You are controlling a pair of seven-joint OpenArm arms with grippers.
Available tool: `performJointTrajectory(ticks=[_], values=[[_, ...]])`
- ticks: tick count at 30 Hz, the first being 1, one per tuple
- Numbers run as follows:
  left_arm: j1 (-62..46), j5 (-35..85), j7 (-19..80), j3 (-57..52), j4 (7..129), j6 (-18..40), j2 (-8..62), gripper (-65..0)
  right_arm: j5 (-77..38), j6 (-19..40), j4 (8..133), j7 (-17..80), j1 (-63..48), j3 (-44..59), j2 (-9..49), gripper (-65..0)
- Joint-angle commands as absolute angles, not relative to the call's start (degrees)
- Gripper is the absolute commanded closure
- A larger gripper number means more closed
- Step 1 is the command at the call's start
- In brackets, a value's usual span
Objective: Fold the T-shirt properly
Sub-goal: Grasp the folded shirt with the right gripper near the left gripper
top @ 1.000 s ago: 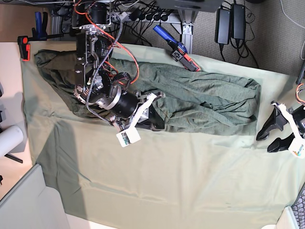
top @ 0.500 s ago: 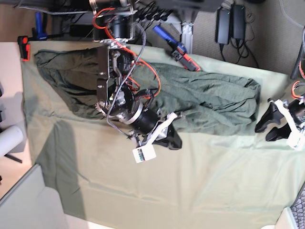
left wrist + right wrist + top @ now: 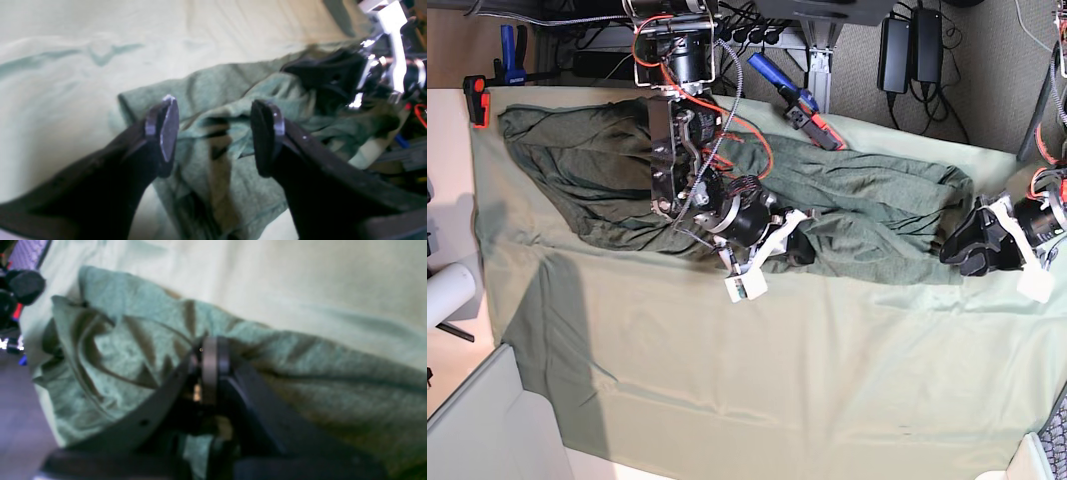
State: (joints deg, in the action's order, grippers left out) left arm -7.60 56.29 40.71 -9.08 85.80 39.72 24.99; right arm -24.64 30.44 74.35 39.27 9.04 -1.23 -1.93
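Two robot arms work over a dark T-shirt [image 3: 857, 215] lying crumpled across the pale table cloth [image 3: 807, 380]. Right gripper [image 3: 210, 370] is pressed together, hovering above the shirt's middle edge. Left gripper [image 3: 213, 133] hangs partly open above the shirt's end.

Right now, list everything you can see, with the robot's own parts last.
T-shirt: one, dark grey-green, wrinkled across the far half of the table.
Table cloth: one, pale green, covering the table under the shirt.
Clamps: one orange-handled at the cloth's far left corner, one blue and orange on the far edge.
Power bricks: two, black, on the floor beyond the table.
Right tool: one, black, shut above the T-shirt near its middle.
Left tool: one, black, open over the shirt's end.
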Motion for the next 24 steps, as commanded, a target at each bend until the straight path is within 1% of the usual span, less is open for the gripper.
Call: performJointTrajectory(ticks=[1, 6, 10, 12, 15, 24], values=[[-6.9, 57.6, 39.7, -9.6, 86.2, 40.0, 25.5, -37.5, -26.3, 30.9, 75.3, 39.5, 9.6, -1.3, -2.2, 0.0], [-6.8, 57.6, 39.7, -10.8, 82.5, 40.0, 24.5, -37.5, -28.1, 30.9, 75.3, 40.8, 9.6, -1.3, -2.2, 0.0], [-6.8, 58.1, 39.3, -14.9, 79.7, 40.0, 23.9, -37.5, -28.0, 30.9, 75.3, 40.8, 9.6, -1.3, -2.2, 0.0], [-6.9, 58.1, 40.6, -16.9, 79.6, 40.0, 22.8, -37.5, -28.0, 30.9, 75.3, 40.8, 9.6, -1.3, -2.2, 0.0], [-7.1, 59.0, 43.0, -16.4, 79.6, 40.0, 22.6, -37.5, -28.1, 30.9, 75.3, 40.8, 9.6, -1.3, -2.2, 0.0], [-9.7, 60.7, 43.1, -15.9, 79.6, 40.0, 22.5, -37.6, -28.1, 30.9, 75.3, 40.8, 9.6, -1.3, -2.2, 0.0]])
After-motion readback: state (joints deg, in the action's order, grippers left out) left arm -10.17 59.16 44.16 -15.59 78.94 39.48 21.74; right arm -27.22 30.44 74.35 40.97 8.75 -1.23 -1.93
